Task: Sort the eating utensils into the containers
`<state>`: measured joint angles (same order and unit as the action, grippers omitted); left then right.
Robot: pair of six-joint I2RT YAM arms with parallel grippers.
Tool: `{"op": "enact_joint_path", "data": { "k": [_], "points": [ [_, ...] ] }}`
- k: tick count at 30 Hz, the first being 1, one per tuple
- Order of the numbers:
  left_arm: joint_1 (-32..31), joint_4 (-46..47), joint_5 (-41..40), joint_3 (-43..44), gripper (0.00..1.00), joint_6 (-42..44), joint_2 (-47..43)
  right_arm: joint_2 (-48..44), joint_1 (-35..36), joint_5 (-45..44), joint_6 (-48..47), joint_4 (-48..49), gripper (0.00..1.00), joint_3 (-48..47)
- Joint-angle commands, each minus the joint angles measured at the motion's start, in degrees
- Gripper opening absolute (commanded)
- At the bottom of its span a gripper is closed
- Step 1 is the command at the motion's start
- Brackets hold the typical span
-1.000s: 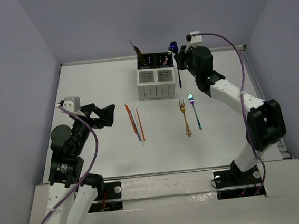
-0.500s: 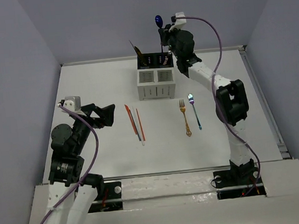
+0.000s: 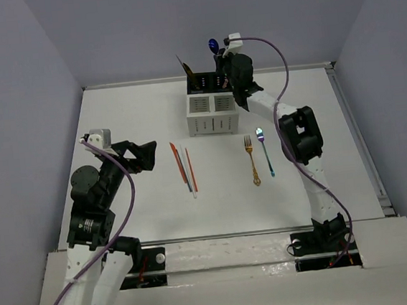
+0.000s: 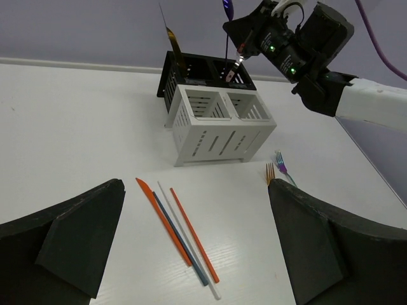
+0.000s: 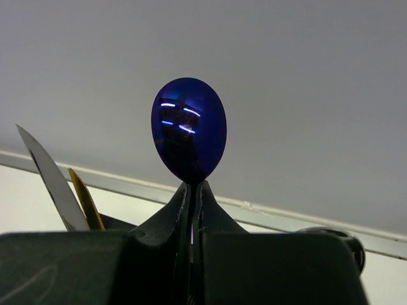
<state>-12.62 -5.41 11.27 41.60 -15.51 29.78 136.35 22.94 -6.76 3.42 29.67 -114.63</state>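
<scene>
Spoon (image 5: 189, 130): upright, blue bowl up, at caddy's (image 3: 213, 112) back right compartment; lower handle hidden.
Right jaws: clamped on spoon's neck.
Left jaws: spread wide, empty, over the surface (image 3: 223, 208); partly cut off by frame.
Forks (image 4: 275, 170): half hidden behind left jaws' right finger.
</scene>
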Motion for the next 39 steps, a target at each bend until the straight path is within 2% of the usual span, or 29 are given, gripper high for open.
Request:
{"op": "enact_joint_path", "data": {
  "k": [1, 3, 5, 6, 9, 10, 15, 18, 19, 20, 23, 26, 27, 29, 34, 39],
  "points": [
    [0.93, 2.86, 1.21, 0.23, 0.99, 0.39, 0.37, -0.65, 0.26, -1.15, -1.14, 5.92, 0.01, -1.04],
    [0.93, 2.86, 1.30, 0.23, 0.99, 0.30, 0.45, -1.35, 0.26, -0.71, -0.79, 6.36, 0.04, 0.80],
    [0.93, 2.86, 1.39, 0.14, 0.99, 0.30, 0.37, -2.49, 0.26, -0.36, -0.17, 7.50, 0.19, 4.39],
    [0.93, 2.86, 1.48, 0.14, 0.99, 0.30, 0.28, -3.89, 0.26, -0.18, 0.09, 8.46, 0.35, 5.63],
    [0.93, 2.95, 1.39, 0.14, 0.99, 0.39, -0.16, -7.05, 0.26, 0.17, 0.27, 7.43, 0.52, 8.18],
    [0.93, 2.95, 1.30, 0.14, 0.99, 0.39, -0.25, -8.02, 0.26, 0.17, 0.36, 6.90, 0.54, 8.63],
    [0.93, 2.69, 0.25, 0.14, 0.99, 0.48, -1.48, -16.37, 0.26, -0.52, 1.40, 0.40, 0.58, 13.27],
    [0.93, 2.68, -0.10, 0.06, 0.99, 0.48, -2.36, -25.50, 0.26, -1.49, 5.69, -1.71, 0.58, 26.59],
    [0.93, 2.68, -0.02, 0.06, 0.99, 0.48, -2.53, -27.87, 0.26, -1.58, 7.11, -2.24, 0.58, 26.65],
    [0.93, 2.60, -0.02, 0.06, 0.99, 0.48, -2.53, -32.25, 0.26, -1.67, 9.48, -4.77, 0.58, 32.31],
    [0.93, 2.77, 0.25, -0.03, 0.99, 0.39, -2.62, -38.85, 0.26, -2.11, 14.40, -13.80, 0.55, 40.33],
    [0.93, 2.68, 0.25, -0.12, 0.99, 0.39, -2.71, -41.60, 0.26, -1.59, 16.53, -22.60, 0.51, 43.69],
    [0.41, 2.60, 0.25, -0.12, 0.99, 0.30, -2.80, -42.48, 0.26, -1.24, 16.79, -29.08, 0.50, 44.14],
    [0.41, 2.60, 0.33, -0.21, 0.99, 0.30, -3.06, -43.36, 0.26, -0.71, 16.62, -35.70, 0.49, 47.28],
    [0.41, 2.42, 0.42, -0.38, 0.99, 0.13, -4.03, -48.63, 0.79, -1.58, 16.00, -41.97, 0.49, 54.31],
    [0.41, 2.60, 0.77, -0.38, 0.99, 0.04, -3.85, -48.91, 1.40, -0.45, 16.00, -44.79, 0.50, 58.90]
  ]
}}
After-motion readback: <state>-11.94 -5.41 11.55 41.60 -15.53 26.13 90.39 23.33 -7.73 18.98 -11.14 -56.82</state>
